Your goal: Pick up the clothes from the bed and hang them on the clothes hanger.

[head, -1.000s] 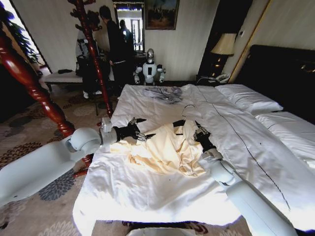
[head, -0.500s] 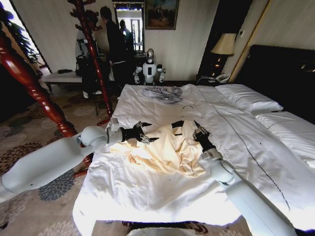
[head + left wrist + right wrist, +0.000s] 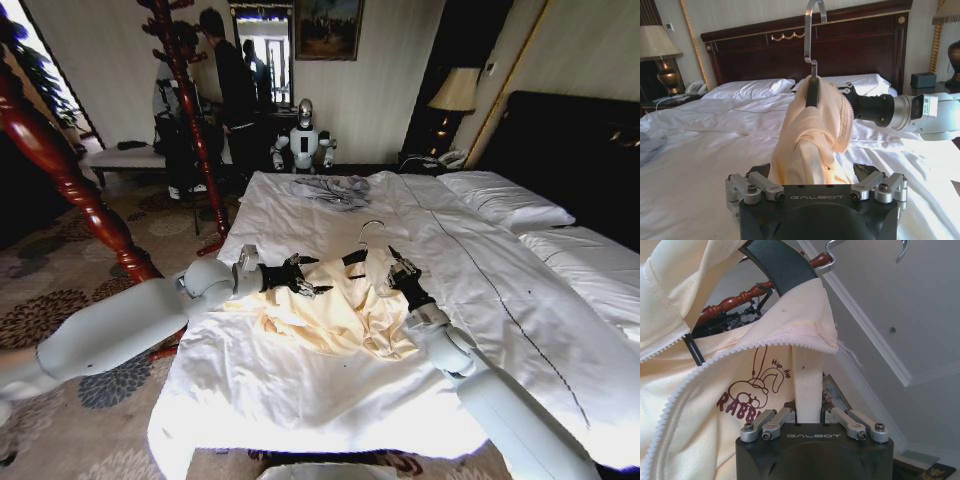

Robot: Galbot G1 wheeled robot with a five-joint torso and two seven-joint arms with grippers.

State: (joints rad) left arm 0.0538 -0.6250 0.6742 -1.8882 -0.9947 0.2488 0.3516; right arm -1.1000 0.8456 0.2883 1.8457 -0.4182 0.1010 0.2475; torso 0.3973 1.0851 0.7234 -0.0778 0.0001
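Note:
The clothes, a pale cream zip-up garment, lie bunched on the white bed, with one side raised. The black clothes hanger with its silver hook sits inside the raised part. My right gripper is shut on a strip of the cream fabric just under the hanger's arm. My left gripper is at the garment's left edge, open, its fingers spread on either side of the hanging cloth.
A small grey garment lies at the bed's far end. White pillows and a dark headboard are to the right. A red-brown wooden coat stand rises left of the bed, with another turned post nearer.
My left gripper has reached rightward to the garment's edge. The right gripper has shifted slightly left and up, carrying the hanger and fabric with it.

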